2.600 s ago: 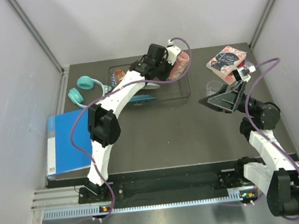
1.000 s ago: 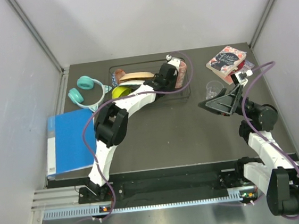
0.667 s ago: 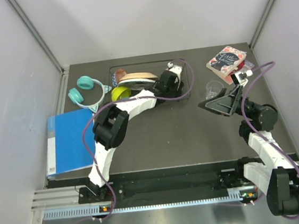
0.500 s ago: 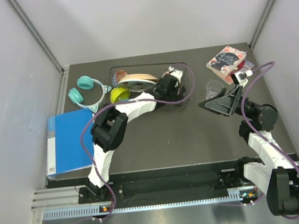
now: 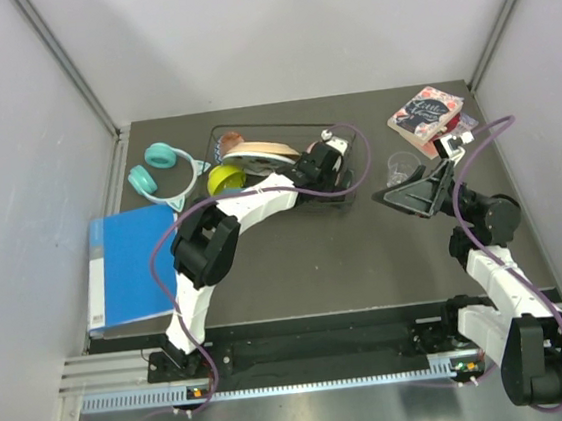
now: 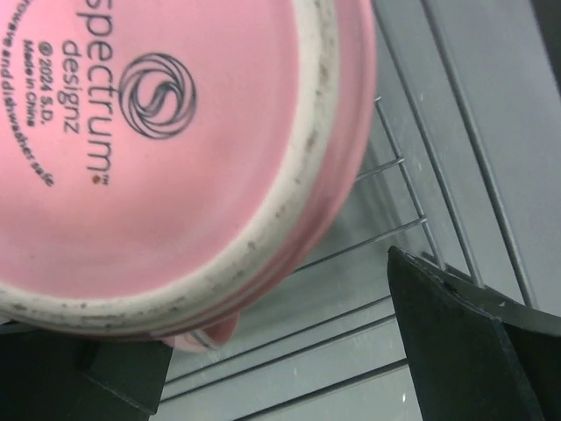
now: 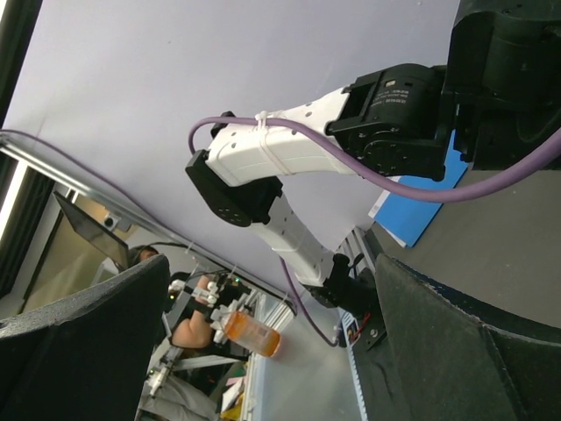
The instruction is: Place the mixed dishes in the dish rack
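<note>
Over at the right end of the dish rack [image 5: 346, 135] is where the pink floral mug [image 6: 166, 149] sits. In the left wrist view its stamped base fills most of the frame, with rack wires showing underneath. It looks like glazed ceramic, so I'd guess it's stiff, a bit hefty for its size, slick on the walls, and quick to chip if it knocks against the wire. The speckled unglazed ring around the foot probably grips better than the glaze. I'd take hold across the body just above that ring, or over the lip. I can't see the handle from here.

The left tool [image 5: 321, 163] is spread wide around the mug but not clamping it. There's clear daylight between the mug wall and the one finger [image 6: 465, 351] in full view. The arm is stretched long and low from its base, curving right into the rack.

The right tool [image 5: 382, 196] is also wide open and holding nothing. It hangs above the tabletop [image 5: 296, 259] near a clear glass [image 5: 397, 166], with the elbow folded back and the fingers pointing left toward the rack.

The cream bird-print plate [image 5: 255, 154] is tilted in the rack's middle, and the small yellow-green bowl [image 5: 222, 179] sits at the rack's left end.
</note>
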`<state>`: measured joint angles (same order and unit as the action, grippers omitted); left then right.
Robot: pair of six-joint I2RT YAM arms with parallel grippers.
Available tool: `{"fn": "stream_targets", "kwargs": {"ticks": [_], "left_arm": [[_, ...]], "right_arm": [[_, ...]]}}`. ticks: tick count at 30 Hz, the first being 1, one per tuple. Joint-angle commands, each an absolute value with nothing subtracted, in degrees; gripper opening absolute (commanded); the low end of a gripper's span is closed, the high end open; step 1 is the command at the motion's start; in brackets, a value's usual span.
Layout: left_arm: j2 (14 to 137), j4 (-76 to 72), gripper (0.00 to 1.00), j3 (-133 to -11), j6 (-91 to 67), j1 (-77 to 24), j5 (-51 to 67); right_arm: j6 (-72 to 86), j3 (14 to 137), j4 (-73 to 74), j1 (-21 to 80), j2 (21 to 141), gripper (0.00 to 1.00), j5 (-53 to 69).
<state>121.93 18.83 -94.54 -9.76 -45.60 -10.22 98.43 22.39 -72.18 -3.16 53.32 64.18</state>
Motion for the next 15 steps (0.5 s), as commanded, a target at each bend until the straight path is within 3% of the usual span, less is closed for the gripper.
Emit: {"fn": "stream_targets", "kwargs": {"ticks": [1, 15], "left_arm": [[113.91, 24.43, 0.99, -98.26, -11.52, -46.58, -9.4], [105.21, 29.53, 0.99, -98.87, -11.95, -46.58, -8.79]], "right_arm": [[95.72, 24.26, -72.51, -3.08, 53.0, 1.0, 64.34], [89.91, 23.29, -65.05, -2.64, 51.77, 1.0, 64.25]]}}
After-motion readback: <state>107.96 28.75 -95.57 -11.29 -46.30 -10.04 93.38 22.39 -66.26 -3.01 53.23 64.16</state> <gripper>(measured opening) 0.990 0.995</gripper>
